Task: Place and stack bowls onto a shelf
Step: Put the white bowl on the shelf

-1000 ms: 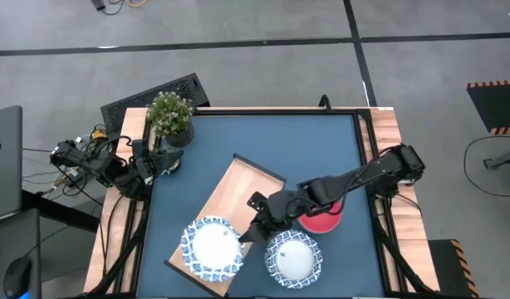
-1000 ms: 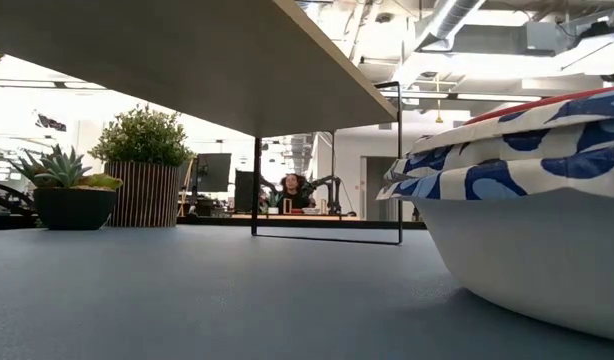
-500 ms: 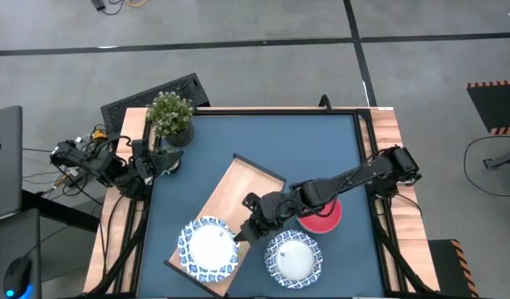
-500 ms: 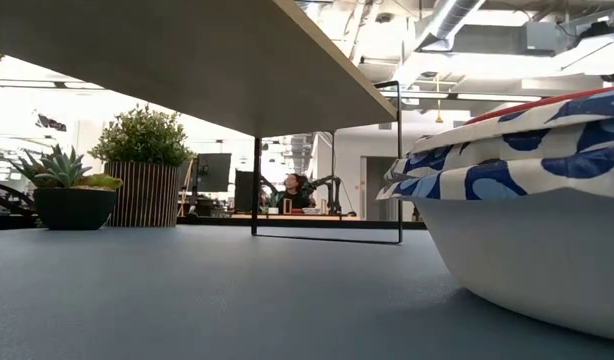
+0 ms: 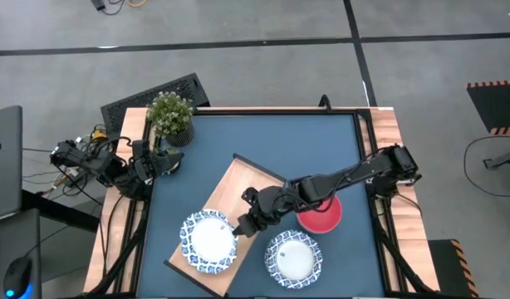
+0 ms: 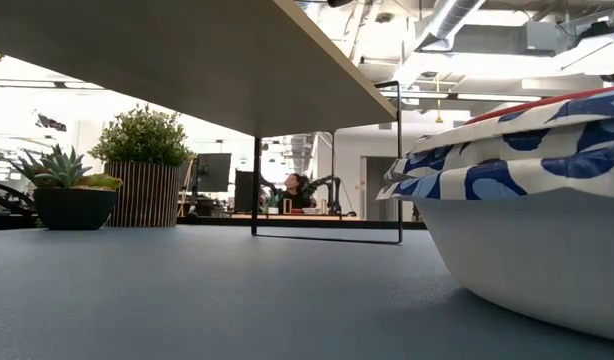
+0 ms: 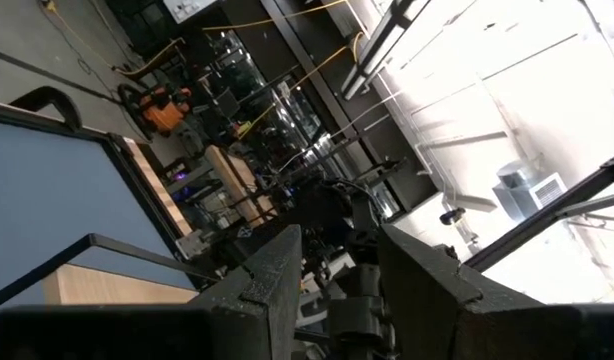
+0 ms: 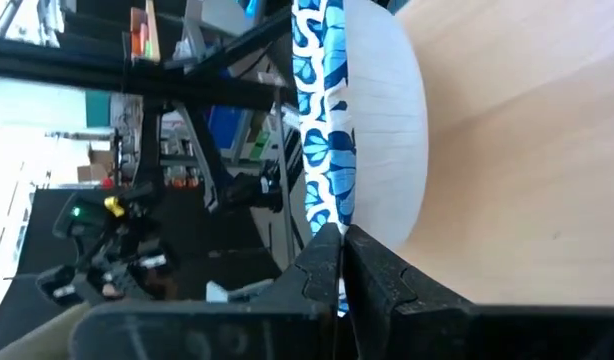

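Right gripper is over the shelf, at the rim of the patterned bowl resting on the board. In the right wrist view the jaws are almost together around that rim; whether they still pinch it I cannot tell.

Judged: let go cleanly, lift straight off, don't drag the bowl toward the board's edge.

Second patterned bowl and red bowl sit on the worktop, all empty. Left gripper waits near the potted plant, jaws parted.
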